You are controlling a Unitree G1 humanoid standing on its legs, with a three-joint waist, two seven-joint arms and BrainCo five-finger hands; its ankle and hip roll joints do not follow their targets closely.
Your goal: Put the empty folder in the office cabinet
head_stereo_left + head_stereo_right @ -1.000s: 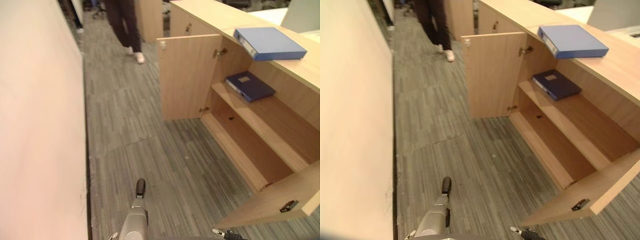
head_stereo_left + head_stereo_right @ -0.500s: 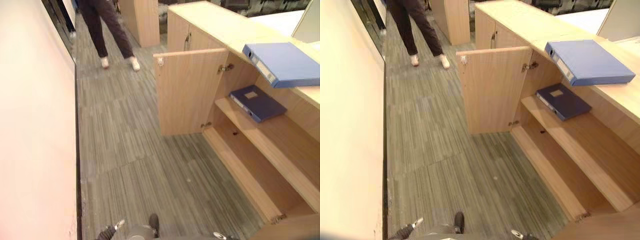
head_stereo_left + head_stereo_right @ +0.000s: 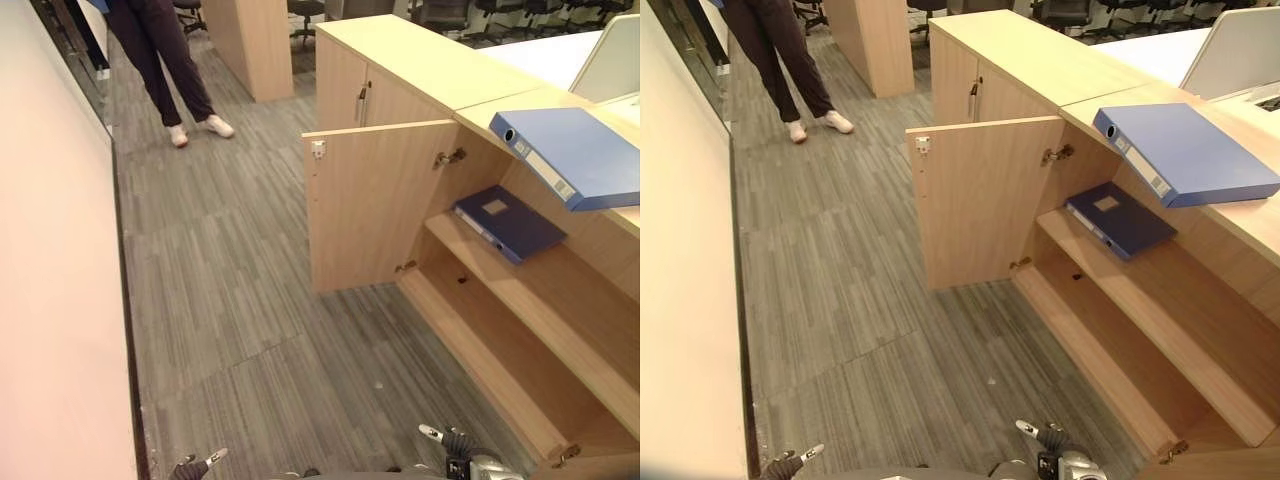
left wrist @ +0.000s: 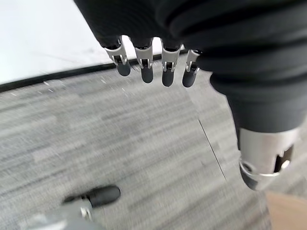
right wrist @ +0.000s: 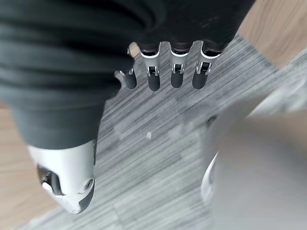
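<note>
A light blue folder (image 3: 572,152) lies flat on top of the wooden office cabinet (image 3: 430,70), over its open compartment. A dark blue folder (image 3: 507,221) lies on the upper shelf (image 3: 545,300) inside. The cabinet's door (image 3: 370,205) stands swung open toward me. My left hand (image 4: 163,72) hangs low over the carpet with straight fingers and holds nothing; it shows at the lower left (image 3: 196,466). My right hand (image 5: 175,72) also hangs open and empty, at the lower edge (image 3: 452,447), well short of the cabinet.
A pale wall (image 3: 50,300) runs along my left. A person's legs (image 3: 165,60) stand at the far end of the carpeted aisle (image 3: 230,290). Another wooden unit (image 3: 250,40) and office chairs (image 3: 440,12) are at the back. The cabinet's bottom shelf (image 3: 480,350) is bare.
The view has lifted and shifted, so the cabinet sits lower right. My left arm rose a little but now shows at the bottom edge. My right hand now shows more. The person has shifted across the aisle.
</note>
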